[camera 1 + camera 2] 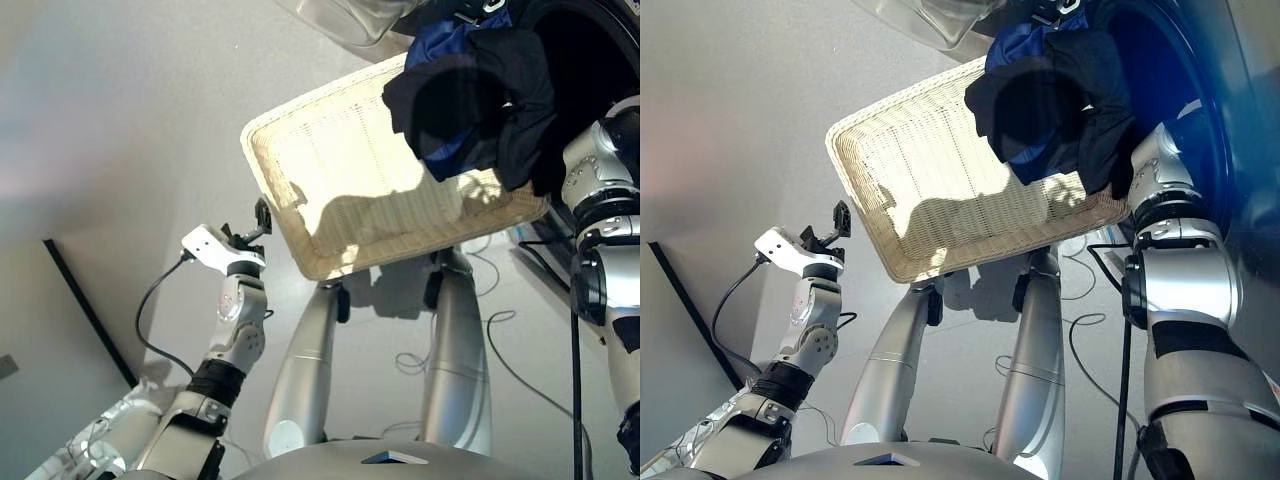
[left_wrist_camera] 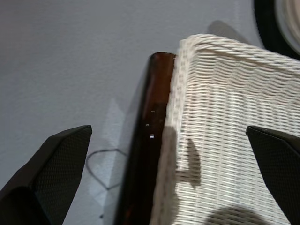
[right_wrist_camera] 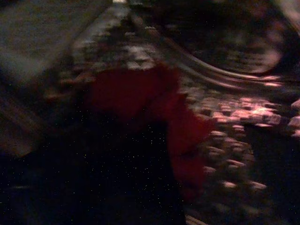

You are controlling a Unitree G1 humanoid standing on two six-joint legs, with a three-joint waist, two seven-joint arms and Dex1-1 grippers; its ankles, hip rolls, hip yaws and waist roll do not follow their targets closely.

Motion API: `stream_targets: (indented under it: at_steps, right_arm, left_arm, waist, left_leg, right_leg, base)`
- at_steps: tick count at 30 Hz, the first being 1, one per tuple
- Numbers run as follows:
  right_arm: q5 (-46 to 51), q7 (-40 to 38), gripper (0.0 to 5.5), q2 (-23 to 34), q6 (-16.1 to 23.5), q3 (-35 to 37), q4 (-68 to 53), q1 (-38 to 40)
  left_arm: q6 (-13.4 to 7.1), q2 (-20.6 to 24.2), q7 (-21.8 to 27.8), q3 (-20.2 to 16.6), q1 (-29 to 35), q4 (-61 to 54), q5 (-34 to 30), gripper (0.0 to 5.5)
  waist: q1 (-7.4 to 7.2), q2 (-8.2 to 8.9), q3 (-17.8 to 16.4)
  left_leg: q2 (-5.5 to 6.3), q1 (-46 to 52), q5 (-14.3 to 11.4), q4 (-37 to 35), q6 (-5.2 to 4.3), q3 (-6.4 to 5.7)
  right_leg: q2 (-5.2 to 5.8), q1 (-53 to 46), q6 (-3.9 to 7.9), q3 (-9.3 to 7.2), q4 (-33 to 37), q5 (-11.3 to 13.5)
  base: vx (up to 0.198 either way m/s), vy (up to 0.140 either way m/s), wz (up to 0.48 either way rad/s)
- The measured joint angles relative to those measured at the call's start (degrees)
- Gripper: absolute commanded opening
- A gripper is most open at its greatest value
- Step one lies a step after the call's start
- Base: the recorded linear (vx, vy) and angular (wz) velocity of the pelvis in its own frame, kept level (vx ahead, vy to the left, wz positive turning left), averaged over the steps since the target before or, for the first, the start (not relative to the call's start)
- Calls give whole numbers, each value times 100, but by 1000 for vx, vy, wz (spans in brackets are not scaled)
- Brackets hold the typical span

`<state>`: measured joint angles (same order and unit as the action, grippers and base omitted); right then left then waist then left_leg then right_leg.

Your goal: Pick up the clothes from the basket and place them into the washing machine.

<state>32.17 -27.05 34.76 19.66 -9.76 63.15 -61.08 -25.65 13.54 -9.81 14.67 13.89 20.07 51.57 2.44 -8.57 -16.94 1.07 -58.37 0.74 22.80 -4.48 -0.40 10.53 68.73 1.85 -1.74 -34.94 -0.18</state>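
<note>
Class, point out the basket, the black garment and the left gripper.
basket (image 1: 330, 190): left eye view, bare woven floor.
black garment (image 1: 510, 110): left eye view, middle of the hanging cloth.
left gripper (image 1: 262, 218): left eye view, between its fingertips.

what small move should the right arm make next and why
Probably push further into the washing machine and only then let go. The black garment and navy garment hang bunched at the drum mouth, above the basket. An orange-red garment already lies inside.
</note>
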Motion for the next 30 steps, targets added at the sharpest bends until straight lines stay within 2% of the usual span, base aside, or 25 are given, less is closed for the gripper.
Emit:
stream_targets:
  at_steps: [4, 6, 8, 11, 12, 15, 17, 22, 23, 25, 27, 30]
  right_arm:
    - [-41, 858, 550, -146, 3, -768, -232, 401]
    - [-38, 1311, 550, -188, -4, -1095, -249, 477]
    - [-38, 1767, 550, -210, -40, -1387, -358, 510]
    - [-41, 2278, 550, -271, -71, -1784, -513, 516]
    - [-43, 2402, 550, -343, -89, -1818, -534, 503]
    - [-71, 2519, 550, -629, -121, -1893, -502, 443]
    - [-152, 2527, 550, -751, -208, -1922, -376, 342]
    - [-149, 2502, 550, -1007, -216, -1863, -8, 244]
    - [-144, 2468, 550, -1078, -218, -1777, 121, 218]
    - [-137, 2392, 550, -1131, -222, -1715, 207, 172]
    - [-138, 2336, 550, -1172, -225, -1632, 393, 79]
    - [-163, 2236, 550, -1175, -284, -1582, 612, 55]
  left_arm:
    - [6, 0, 179, -106, 33, 164, 2, 550]
    - [37, 3, 276, -151, 34, 265, 3, 550]
    - [116, 7, 384, -162, 17, 289, 8, 550]
    - [128, 9, 553, -162, 13, 290, 8, 550]
    - [128, 10, 616, -162, 17, 312, 7, 550]
    - [145, 8, 695, -159, 45, 414, 7, 550]
    - [150, 8, 702, -158, 85, 430, 5, 550]
    - [146, 10, 706, -147, 191, 459, 4, 550]
    - [144, 11, 697, -147, 194, 465, 4, 550]
    - [145, 17, 675, -145, 203, 467, 3, 550]
    - [145, 16, 616, -131, 214, 468, 1, 550]
    - [144, 17, 536, -66, 235, 476, -1, 550]
  waist:
    - [-110, 55, -34]
    - [-116, 117, -74]
    - [-95, 140, -88]
    - [-86, 158, -99]
    - [-83, 158, -99]
    - [-54, 168, -103]
    - [-43, 170, -103]
    - [100, 174, -101]
    - [85, 176, -100]
    - [107, 188, -97]
    - [119, 193, -99]
    - [217, 193, -102]
  left_leg:
    - [-16, 91, -17, 34, -12, -120]
    - [-41, 165, -24, 26, -21, -126]
    - [-47, 183, -38, 5, -44, -161]
    - [-53, 199, -19, -55, -51, -233]
    - [-63, 204, 11, -84, -21, -267]
    - [-70, 239, 47, -171, -36, -284]
    - [-56, 243, 64, -178, -61, -284]
    - [-17, 199, 58, -169, -45, -360]
    - [6, 151, 51, -169, -38, -399]
    - [37, -35, 55, -94, -46, -431]
    - [81, -237, 53, 23, -67, -465]
    - [108, -427, 63, 96, -88, -492]
  right_leg:
    - [-2, -194, -6, -131, 22, -11]
    - [-5, -273, -6, -140, 25, -13]
    - [-7, -302, -5, -145, 69, -12]
    - [-10, -338, -6, -206, 110, -12]
    - [-11, -360, -6, -252, 116, -11]
    - [-10, -410, -23, -307, 200, -1]
    - [-4, -411, -76, -298, 200, 34]
    - [-7, -397, -24, -304, 176, -12]
    - [7, -353, 11, -302, 112, -64]
    - [30, -170, 9, -304, -17, -118]
    - [79, 61, -25, -297, -195, -182]
    - [103, 281, -59, -302, -330, -218]
  base:
    - [0, 0, 0]
    - [0, 0, 0]
    - [0, 0, 0]
    - [0, 0, 0]
    - [0, 0, 0]
    - [0, 0, 0]
    - [0, 0, 0]
    - [0, 0, 0]
    - [20, 40, 212]
    - [19, 28, 233]
    - [13, 14, 207]
    - [0, 0, 0]
